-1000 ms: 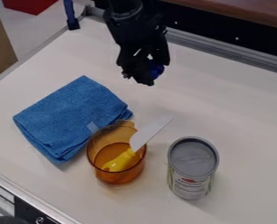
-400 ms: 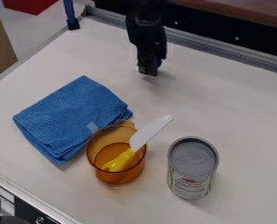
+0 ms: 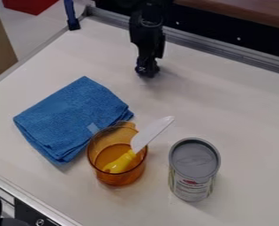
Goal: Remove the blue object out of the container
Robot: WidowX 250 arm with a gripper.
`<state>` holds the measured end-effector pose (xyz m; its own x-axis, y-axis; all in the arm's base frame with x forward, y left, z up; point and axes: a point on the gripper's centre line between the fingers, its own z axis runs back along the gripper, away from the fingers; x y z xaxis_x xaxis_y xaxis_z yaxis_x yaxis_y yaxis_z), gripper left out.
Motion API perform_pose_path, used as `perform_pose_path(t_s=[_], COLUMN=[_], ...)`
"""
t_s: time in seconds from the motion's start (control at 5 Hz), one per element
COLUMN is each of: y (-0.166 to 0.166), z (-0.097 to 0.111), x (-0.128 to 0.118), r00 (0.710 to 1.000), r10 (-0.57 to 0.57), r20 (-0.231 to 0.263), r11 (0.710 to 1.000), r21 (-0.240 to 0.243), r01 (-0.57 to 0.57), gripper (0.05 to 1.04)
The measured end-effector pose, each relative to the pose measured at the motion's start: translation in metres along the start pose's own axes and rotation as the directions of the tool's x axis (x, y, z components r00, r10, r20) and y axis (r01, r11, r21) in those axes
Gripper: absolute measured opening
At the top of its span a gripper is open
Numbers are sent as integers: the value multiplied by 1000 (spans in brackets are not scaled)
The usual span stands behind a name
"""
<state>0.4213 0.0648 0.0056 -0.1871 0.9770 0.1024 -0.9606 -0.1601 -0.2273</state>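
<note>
small dark-blue object (image 3: 142, 69): mostly hidden, at black gripper (image 3: 146, 71), outside container | round, see-through amber container (image 3: 116, 178): upright, beside blue cloth (image 3: 71, 117), holding yellow-handled knife (image 3: 148, 134)

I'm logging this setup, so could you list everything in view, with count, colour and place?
Container: one, clear orange, left of can
Utensil: one, yellow handle, white blade, leaning in container
Cloth: one, blue, folded, left of container
Can: one, grey top, upright, near right
Table: one, white, underneath
Post: one, blue, dark foot, upper left
Red item: one, red, top left
Panel: one, brown, left edge
Arm: one, black, top centre
Gripper: one, black, below arm
</note>
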Motion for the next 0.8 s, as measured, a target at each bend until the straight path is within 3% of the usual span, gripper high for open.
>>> perform_pose_path(t_s=[0.2, 0.4, 0.6, 0.8], y=[2, 2, -4, 1], z=[2, 6, 19, 20], x=[-3, -2, -6, -5], r00=[1000, 1000, 999, 995], r10=[-4, -13, -22, -46], r20=[-18, 2, -32, -86], r11=[1000, 999, 997, 987], r21=[29, 49, 78, 148], r01=[4, 13, 25, 58], gripper=[998, 998, 998, 998])
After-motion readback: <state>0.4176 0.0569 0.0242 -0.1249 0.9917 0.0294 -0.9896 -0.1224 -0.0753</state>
